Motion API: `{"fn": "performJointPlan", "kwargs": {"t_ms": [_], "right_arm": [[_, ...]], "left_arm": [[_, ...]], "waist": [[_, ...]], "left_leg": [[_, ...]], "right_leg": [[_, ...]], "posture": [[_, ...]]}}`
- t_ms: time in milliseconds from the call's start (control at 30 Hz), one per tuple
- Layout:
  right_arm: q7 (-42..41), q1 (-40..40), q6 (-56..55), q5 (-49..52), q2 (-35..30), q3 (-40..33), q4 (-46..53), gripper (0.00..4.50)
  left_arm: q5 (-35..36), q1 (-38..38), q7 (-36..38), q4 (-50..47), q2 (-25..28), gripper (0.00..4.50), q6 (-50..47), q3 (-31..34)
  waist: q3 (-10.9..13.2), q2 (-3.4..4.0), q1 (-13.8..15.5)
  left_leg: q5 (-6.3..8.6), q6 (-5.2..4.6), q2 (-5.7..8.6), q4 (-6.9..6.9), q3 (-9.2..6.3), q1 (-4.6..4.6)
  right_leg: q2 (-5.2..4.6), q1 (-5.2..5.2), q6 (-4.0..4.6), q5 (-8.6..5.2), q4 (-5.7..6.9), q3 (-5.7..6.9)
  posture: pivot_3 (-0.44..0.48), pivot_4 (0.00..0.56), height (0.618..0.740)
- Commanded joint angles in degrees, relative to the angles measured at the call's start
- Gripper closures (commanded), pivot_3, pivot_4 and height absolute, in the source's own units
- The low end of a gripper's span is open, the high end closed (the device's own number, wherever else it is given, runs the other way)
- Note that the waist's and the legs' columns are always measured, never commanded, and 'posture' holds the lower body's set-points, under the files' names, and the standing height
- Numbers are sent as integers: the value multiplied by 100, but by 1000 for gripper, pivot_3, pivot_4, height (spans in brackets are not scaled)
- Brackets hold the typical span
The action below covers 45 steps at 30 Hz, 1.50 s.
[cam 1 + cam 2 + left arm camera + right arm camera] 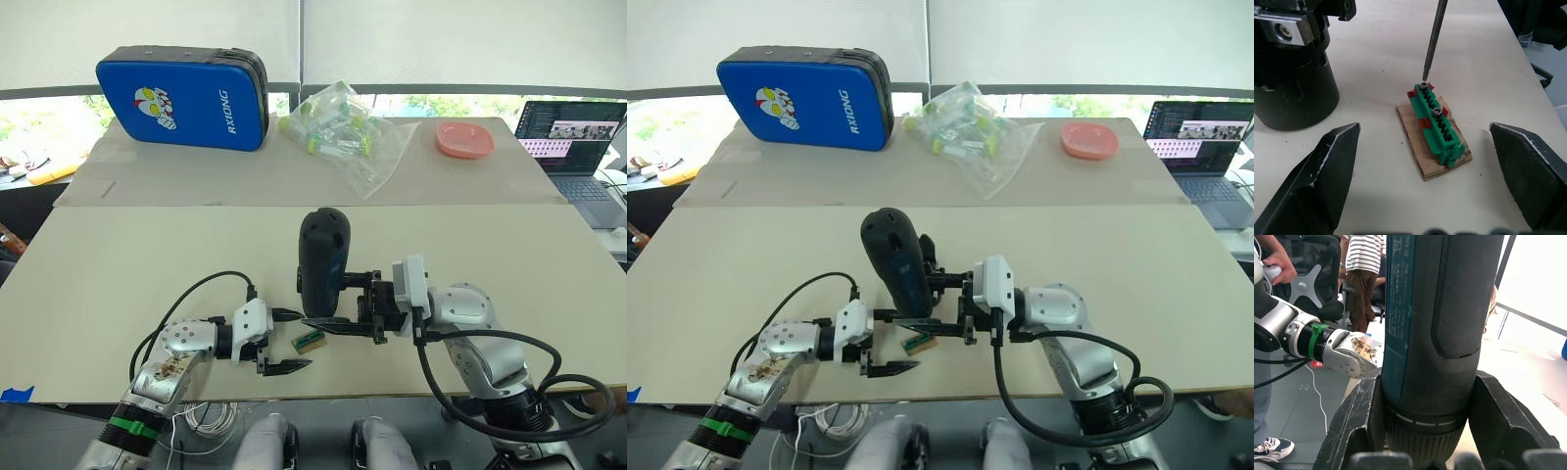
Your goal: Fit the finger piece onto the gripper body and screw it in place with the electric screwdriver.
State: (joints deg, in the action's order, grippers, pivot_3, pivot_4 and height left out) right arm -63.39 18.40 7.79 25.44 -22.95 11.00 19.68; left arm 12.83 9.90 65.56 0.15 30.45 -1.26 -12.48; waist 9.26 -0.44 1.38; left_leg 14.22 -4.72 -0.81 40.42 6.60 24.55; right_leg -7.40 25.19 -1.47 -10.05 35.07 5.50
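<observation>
My right gripper (pixel 329 305) is shut on the electric screwdriver (pixel 322 257), a thick black cylinder held upright over the table's near middle. Its thin metal bit (pixel 1433 39) comes down with its tip on a screw at one end of a small tan-and-green block (pixel 1436 128). My left gripper (pixel 291 341) stands open, low over the table, with that block between its fingers and untouched. The gripper body (pixel 1292 78), with its chunky round black base, stands just beyond the block, mostly hidden behind the screwdriver in the eye views. The finger piece is out of view.
A blue zip case (pixel 183 98), a clear bag of small parts (pixel 343 132) and a pink dish (pixel 463 139) lie along the table's far side. A laptop (pixel 573 132) sits at the far right. People (pixel 1364 264) stand beyond the table's left.
</observation>
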Motion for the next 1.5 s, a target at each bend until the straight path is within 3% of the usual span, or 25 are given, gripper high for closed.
{"fn": "performJointPlan", "kwargs": {"t_ms": [33,1500], "right_arm": [[56,15,-168,83,13,-50,177,2534],[32,38,-197,69,-94,-81,85,2534]], "left_arm": [[-100,-74,-64,27,-61,0,-53,-174],[-97,-170,-72,29,-21,0,-75,-215]], "waist": [[0,0,2],[0,0,2]], "left_leg": [[0,0,0,0,0,0],[17,23,-1,-2,0,-1]], "right_leg": [[0,0,0,0,0,0],[-3,4,8,-7,-5,1]], "posture": [[0,150,740],[0,150,740]]}}
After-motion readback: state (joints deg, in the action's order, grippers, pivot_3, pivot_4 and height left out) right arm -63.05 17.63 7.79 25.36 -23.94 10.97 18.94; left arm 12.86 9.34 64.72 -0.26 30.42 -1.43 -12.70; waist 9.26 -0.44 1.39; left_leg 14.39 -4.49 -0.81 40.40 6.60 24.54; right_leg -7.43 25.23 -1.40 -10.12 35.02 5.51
